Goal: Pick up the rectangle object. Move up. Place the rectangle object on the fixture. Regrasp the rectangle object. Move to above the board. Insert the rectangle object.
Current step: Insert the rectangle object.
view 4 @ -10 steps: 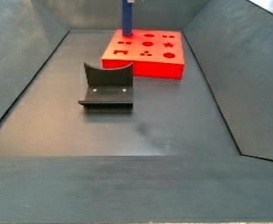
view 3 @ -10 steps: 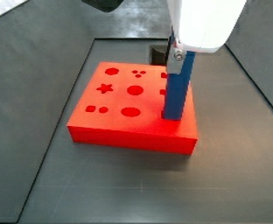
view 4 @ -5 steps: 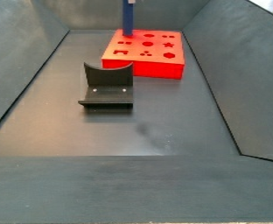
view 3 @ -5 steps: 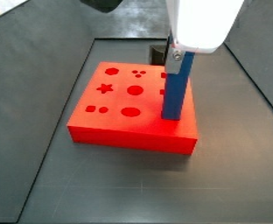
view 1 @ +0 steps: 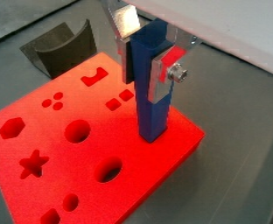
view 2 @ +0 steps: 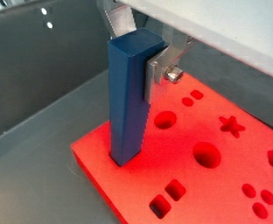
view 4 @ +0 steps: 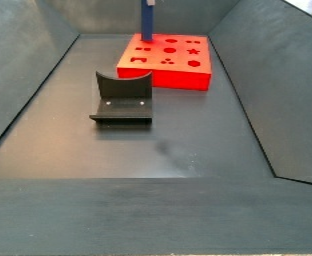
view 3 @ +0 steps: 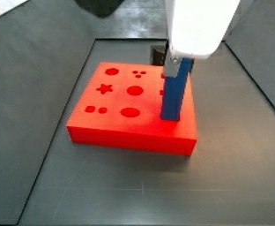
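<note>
You have the dark grey worktop [view 4: 186, 150] with its raised walls as the largest thing, and on it the board [view 3: 122, 124], an orange-red square block whose top carries a star, circles, squares and other cut shapes. In a side view the board [view 4: 186, 72] lies at the far end of the worktop, with the fixture [view 4: 121, 100] standing nearer the camera and close beside it, its recess empty. The rectangle object [view 3: 175, 88] stands upright, long axis vertical, with its lower end meeting the board's top near one edge; in both wrist views the blue bar [view 1: 150, 83] runs straight down from the fingers to the board [view 1: 69, 149], though you cannot tell how far its tip sits inside a hole. The upper end of the bar [view 2: 132, 92] is in the gripper [view 2: 143, 54], which hangs directly above that side of the board [view 2: 209, 166]. The fingers [view 1: 170, 66] are clamped on the bar's upper part, a silver plate pressed flat against one face. In a side view only the bar's lower stretch [view 4: 147, 20] shows above the board.
</note>
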